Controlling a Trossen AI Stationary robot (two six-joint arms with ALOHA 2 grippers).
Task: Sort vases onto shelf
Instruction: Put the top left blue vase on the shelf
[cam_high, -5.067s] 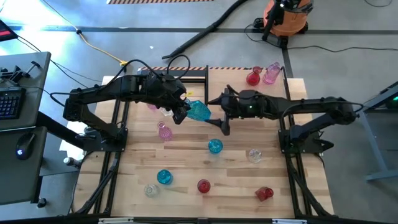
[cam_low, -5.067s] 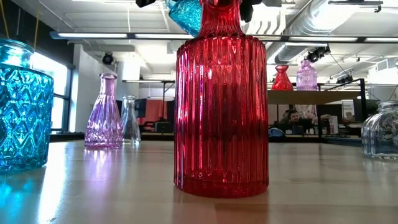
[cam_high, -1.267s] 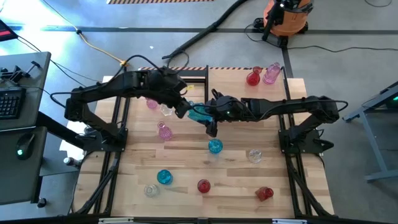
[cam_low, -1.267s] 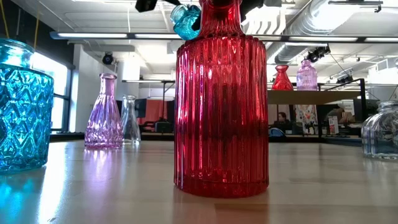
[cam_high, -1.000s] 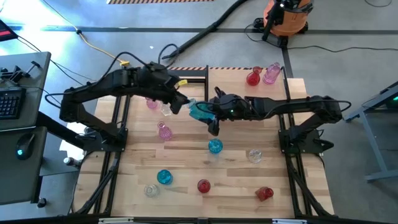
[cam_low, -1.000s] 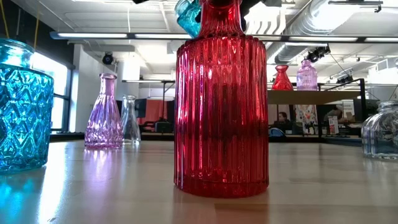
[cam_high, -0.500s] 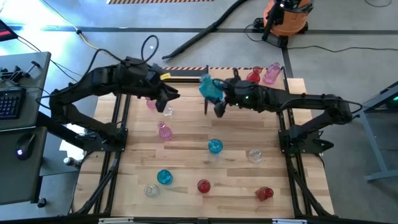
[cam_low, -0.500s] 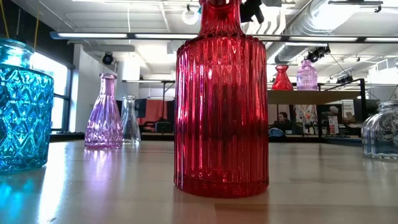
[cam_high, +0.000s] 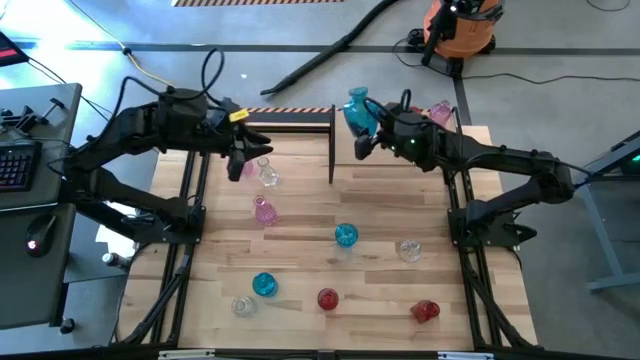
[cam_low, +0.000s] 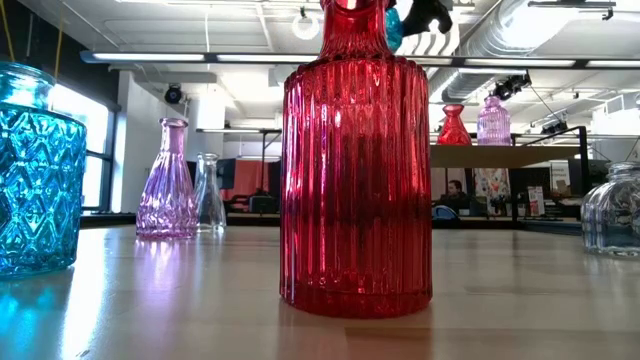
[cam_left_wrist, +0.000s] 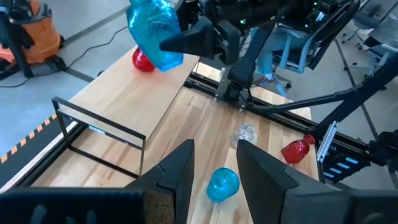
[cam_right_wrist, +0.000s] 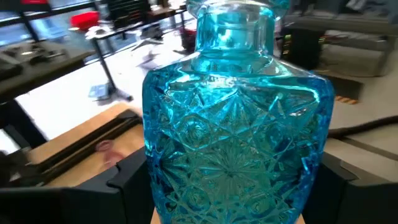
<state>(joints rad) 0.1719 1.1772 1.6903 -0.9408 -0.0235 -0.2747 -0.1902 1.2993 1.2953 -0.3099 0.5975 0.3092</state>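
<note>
Holding a blue vase (cam_high: 357, 108) up in the air, the right pincer (cam_high: 366, 128) sits near the bench's far edge, and the shelf (cam_high: 470, 140) with its red vase (cam_low: 453, 125) and pink vase (cam_high: 438, 113) lies just to its right. The left pincer (cam_high: 247, 160) is empty and partly open, much farther from that shelf, so the right arm's the one to place it.

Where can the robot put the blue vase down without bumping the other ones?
The right gripper holds the blue vase over the shelf. Its wooden top is bare between the black frame and the red vase. The far right corner is crowded, with the red and pink vase close together. The table is bare beside the teal vase.
</note>
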